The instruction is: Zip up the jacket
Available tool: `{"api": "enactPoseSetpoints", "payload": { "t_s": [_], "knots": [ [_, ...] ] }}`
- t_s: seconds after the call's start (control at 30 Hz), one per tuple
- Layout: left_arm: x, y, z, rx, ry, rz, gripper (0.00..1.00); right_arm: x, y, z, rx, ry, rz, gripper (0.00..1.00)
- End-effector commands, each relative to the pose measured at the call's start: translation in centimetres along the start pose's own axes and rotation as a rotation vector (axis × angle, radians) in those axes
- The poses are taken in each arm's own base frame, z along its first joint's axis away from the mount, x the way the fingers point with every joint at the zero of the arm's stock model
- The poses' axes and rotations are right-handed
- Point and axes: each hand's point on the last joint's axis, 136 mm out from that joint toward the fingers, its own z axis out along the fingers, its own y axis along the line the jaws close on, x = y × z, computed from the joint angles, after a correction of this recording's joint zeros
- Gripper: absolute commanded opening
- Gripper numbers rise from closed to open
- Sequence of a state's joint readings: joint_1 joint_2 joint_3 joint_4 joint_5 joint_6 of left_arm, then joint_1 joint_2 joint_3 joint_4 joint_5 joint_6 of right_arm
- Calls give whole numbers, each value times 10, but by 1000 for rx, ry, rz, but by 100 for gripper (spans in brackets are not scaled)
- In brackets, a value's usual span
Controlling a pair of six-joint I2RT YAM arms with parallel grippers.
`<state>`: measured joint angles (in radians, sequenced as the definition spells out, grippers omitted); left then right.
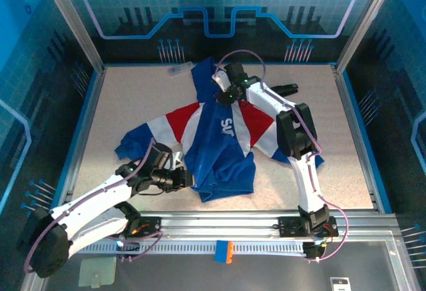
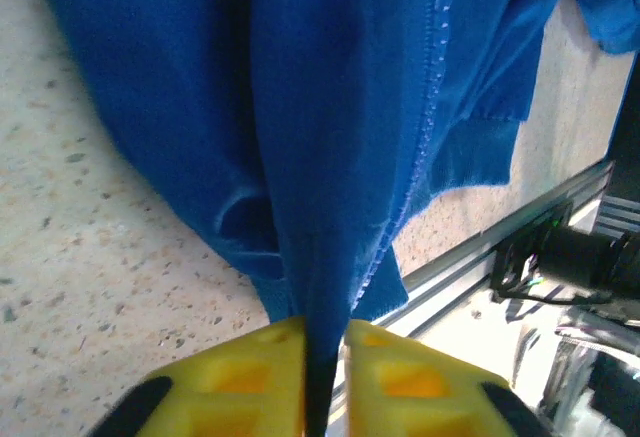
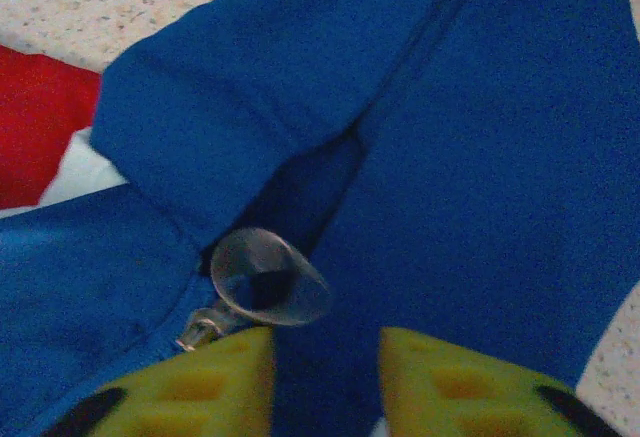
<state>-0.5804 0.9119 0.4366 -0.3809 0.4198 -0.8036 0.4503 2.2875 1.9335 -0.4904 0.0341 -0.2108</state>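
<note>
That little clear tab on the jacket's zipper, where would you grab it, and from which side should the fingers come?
Probably the clear pull tab itself, pinched across its flat loop. It seems to stick up off the blue jacket, free on top, while its metal link anchors it low down. So coming from above, with the jaws either side of the loop, looks best.
</note>
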Motion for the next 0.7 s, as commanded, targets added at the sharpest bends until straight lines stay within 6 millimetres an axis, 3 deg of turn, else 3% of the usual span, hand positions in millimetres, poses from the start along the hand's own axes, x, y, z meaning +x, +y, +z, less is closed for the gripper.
{"api": "enactPoseSetpoints", "payload": {
  "t_s": [0.0, 0.17, 0.33, 0.43, 0.67],
  "knots": [
    [2, -4, -13, 28, -3, 11, 29, -28, -18, -46, 46, -63, 11, 46],
    [-5, -8, -40, -2, -83, 66, 47, -39, -16, -91, 50, -121, 33, 53],
    [-28, -10, -68, -57, -245, 151, 64, -33, -9, -141, 67, -186, 67, 53],
    [-48, -15, -85, -107, -342, 214, 71, -15, -2, -167, 79, -199, 86, 53],
    [-87, -26, -124, -244, -500, 344, 86, 57, 10, -214, 149, -212, 139, 55]
  ]
}}
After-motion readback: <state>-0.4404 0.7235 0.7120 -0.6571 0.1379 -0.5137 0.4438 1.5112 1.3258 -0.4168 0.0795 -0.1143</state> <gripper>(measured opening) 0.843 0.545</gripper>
